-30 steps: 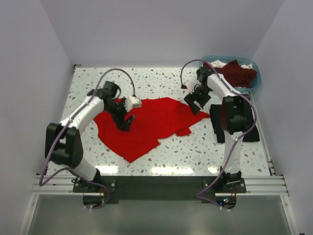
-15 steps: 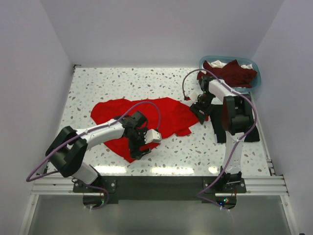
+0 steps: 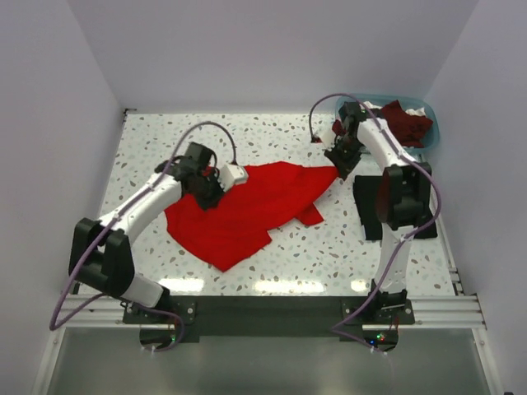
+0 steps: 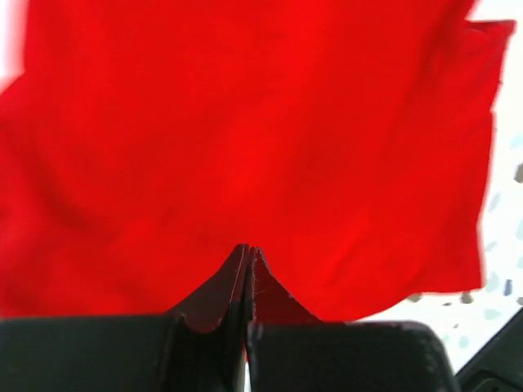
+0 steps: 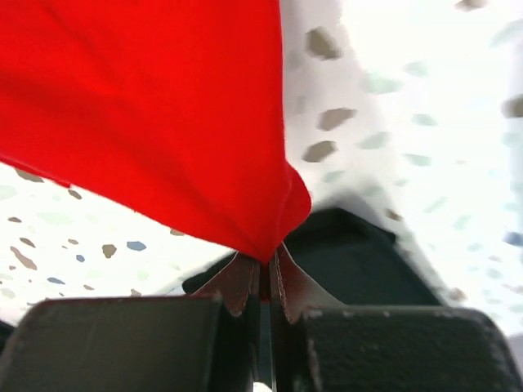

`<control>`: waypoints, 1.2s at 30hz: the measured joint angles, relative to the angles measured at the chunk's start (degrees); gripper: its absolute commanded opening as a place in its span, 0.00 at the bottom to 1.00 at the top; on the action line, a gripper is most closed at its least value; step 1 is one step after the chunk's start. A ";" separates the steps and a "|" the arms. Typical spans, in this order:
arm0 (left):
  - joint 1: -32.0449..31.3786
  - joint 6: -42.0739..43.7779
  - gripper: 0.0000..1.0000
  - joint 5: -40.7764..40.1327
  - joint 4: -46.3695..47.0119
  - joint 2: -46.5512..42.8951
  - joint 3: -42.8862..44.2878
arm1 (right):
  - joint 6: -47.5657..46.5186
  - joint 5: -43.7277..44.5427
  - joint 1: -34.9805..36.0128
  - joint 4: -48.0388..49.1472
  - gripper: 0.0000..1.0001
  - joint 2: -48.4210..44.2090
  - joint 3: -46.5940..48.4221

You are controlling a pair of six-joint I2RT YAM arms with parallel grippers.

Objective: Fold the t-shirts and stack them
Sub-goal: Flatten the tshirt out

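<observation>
Blue basket (image 3: pixel 435 129) holds maroon t-shirt (image 3: pixel 405 122), white cloth (image 3: pixel 375 107).

High rear overview, wrist close-ups sharing red t-shirt (image 3: pixel 255 210)

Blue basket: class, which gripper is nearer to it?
Right. The right gripper, pinching the red t-shirt, is just left of the basket; the left gripper is shut and empty above the shirt's left part.

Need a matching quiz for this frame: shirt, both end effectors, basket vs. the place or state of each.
1. red t-shirt
2. left end effector
3. right end effector
4. blue basket

a. far right table corner, maroon cloth inside
b. shut on the shirt's corner near the basket
c. spread on the table, one corner lifted
d. shut and empty above the shirt's left part

Pairs: 1-c, 2-d, 3-b, 4-a
</observation>
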 measured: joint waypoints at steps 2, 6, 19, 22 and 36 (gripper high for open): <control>4.42 0.98 0.00 1.46 -1.46 -2.12 4.39 | 0.57 -0.66 0.00 -0.46 0.00 -1.92 2.60; 6.64 3.69 0.59 7.96 -7.89 -5.49 10.73 | 1.22 -1.62 0.02 -1.64 0.00 -6.14 6.21; -26.58 -10.27 0.89 -1.79 2.60 -4.42 -10.14 | 3.54 -2.71 0.02 -4.63 0.00 -7.39 1.14; -29.79 -11.87 0.88 -5.46 6.08 -1.11 -11.78 | 4.00 -2.73 0.02 -4.52 0.00 -7.39 0.52; -28.30 -13.29 0.00 -16.17 9.68 3.76 -13.07 | 4.68 -4.24 0.02 -5.31 0.00 -7.39 -0.46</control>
